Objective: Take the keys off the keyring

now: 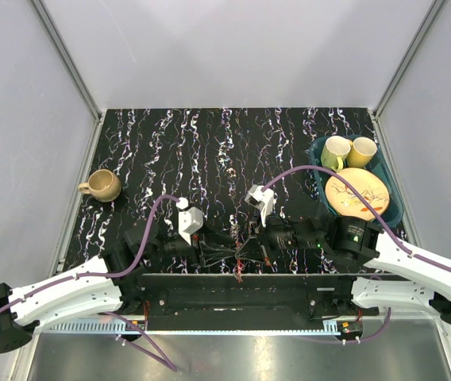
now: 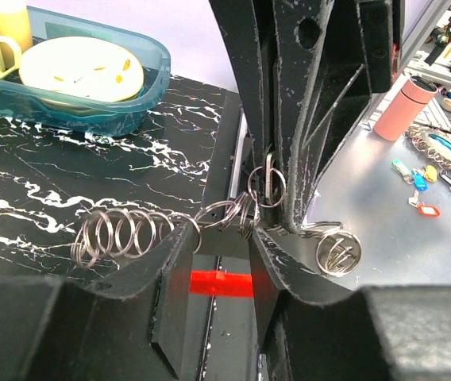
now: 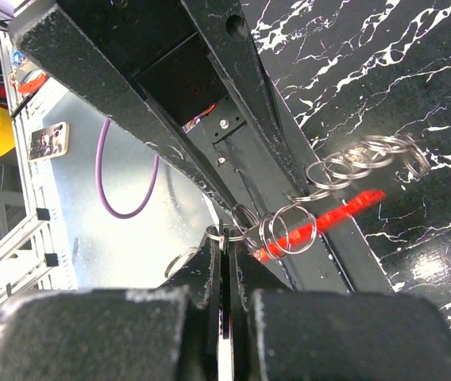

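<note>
Left wrist | keyring (image 2: 233,213) strung between grippers over near table (image 2: 43,190) edge | left gripper (image 2: 224,238) spread astride it | right gripper (image 3: 225,238) pinching one ring | nothing seen detached; removal outstanding

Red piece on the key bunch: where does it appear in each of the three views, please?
Top external: red piece low centre, by the table's near edge.
Left wrist: bottom centre, below the linked rings.
Right wrist: right of centre, slanted, blurred.
Shared landmark: the black marbled tabletop.
</note>
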Action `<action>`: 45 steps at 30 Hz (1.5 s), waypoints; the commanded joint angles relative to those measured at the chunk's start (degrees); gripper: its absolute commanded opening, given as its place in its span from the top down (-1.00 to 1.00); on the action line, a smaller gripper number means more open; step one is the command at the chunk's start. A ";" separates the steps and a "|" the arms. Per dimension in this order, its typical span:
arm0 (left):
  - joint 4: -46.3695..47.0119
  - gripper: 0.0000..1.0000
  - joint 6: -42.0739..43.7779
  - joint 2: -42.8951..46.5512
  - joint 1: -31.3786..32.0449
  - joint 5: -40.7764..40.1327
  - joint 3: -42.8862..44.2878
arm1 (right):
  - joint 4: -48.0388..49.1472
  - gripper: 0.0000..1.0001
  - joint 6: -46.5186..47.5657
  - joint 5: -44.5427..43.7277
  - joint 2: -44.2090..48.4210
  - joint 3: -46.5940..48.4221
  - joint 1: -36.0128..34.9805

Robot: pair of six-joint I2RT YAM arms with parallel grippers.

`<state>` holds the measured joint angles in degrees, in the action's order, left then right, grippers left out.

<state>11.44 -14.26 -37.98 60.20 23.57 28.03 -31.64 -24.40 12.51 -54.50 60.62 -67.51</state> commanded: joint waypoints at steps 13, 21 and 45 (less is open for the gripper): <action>5.17 0.10 0.38 0.71 0.62 0.51 2.20 | 4.65 1.00 -0.29 1.73 0.01 0.03 -0.35; 6.40 0.01 -0.94 -0.78 0.88 4.73 2.12 | 4.92 1.00 -0.03 1.11 0.62 -0.50 -0.35; 1.84 1.00 4.41 1.50 1.14 -6.42 1.68 | 0.27 1.00 4.18 -8.71 3.35 -0.42 -0.35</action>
<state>12.67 -13.23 -38.65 61.12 25.06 28.16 -31.38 -22.68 10.92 -52.86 58.57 -67.81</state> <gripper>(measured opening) 0.008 0.025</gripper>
